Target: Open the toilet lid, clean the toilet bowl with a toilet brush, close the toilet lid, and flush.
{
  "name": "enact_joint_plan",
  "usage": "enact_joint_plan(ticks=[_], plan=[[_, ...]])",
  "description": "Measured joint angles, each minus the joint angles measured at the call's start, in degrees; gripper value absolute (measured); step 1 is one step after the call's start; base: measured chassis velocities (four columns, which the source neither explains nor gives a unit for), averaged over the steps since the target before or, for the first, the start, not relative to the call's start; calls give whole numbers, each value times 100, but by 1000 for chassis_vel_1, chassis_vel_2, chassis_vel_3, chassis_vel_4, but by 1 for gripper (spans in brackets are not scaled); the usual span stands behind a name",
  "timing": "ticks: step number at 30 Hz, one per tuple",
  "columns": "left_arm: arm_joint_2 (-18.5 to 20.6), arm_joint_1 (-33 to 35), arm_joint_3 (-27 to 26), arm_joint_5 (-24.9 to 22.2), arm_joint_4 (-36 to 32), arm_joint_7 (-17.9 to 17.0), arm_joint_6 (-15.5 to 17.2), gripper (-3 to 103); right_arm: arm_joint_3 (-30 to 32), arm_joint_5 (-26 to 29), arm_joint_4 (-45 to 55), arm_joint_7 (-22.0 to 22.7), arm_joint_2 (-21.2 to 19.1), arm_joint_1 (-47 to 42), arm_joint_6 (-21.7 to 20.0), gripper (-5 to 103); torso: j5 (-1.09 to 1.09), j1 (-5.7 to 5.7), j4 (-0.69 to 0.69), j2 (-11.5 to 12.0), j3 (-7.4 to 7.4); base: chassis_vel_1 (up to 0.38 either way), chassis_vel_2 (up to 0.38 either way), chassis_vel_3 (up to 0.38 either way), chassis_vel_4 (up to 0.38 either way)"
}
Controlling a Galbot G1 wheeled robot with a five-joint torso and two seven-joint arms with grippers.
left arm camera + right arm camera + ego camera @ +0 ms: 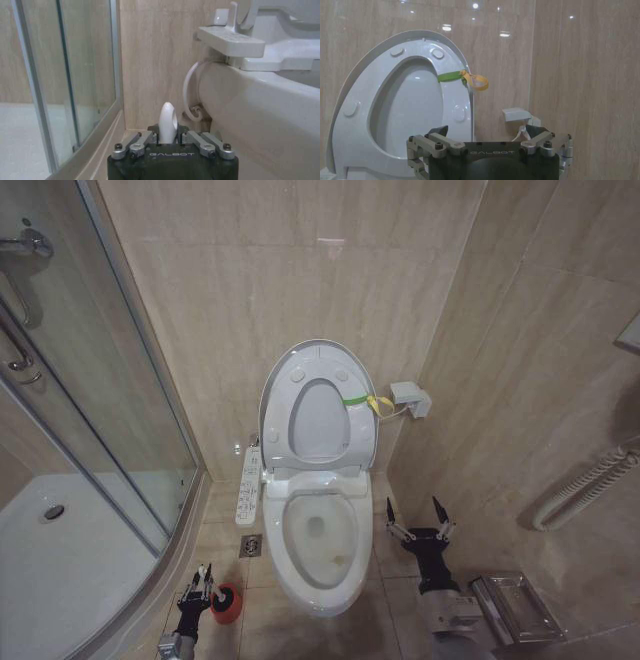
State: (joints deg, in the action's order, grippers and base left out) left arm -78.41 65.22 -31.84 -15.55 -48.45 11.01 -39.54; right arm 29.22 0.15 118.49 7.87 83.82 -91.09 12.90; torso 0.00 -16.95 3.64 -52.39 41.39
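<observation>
The toilet lid and the ring seat stand raised against the wall, seat in front of lid. Below them the white toilet bowl lies open, with a brownish stain inside. In the right wrist view the lid shows through the seat's hole. My left gripper is low at the bowl's left, over the small red cup. It is shut on the toilet brush's white handle, which stands upright between the fingers of the left gripper. My right gripper hangs open to the right of the bowl, holding nothing.
A long white control panel sticks out on the bowl's left, with a floor drain beneath it. The glass shower enclosure closes off the left side. A metal tray and a coiled hose sit at the right wall.
</observation>
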Motion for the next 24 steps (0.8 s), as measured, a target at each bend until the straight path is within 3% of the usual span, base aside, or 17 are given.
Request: enact_joint_plan(ticks=[9,24], plan=[[98,397,-10,117,-717,-142,-1,22,0,0,0,0,0,0,0,100,0,0,0,0,0,0,0,0,0],[192,1692,-171,337,-3127,-405,84,22,0,0,0,0,0,0,0,100,1,0,0,-1,0,0,0,0,0]])
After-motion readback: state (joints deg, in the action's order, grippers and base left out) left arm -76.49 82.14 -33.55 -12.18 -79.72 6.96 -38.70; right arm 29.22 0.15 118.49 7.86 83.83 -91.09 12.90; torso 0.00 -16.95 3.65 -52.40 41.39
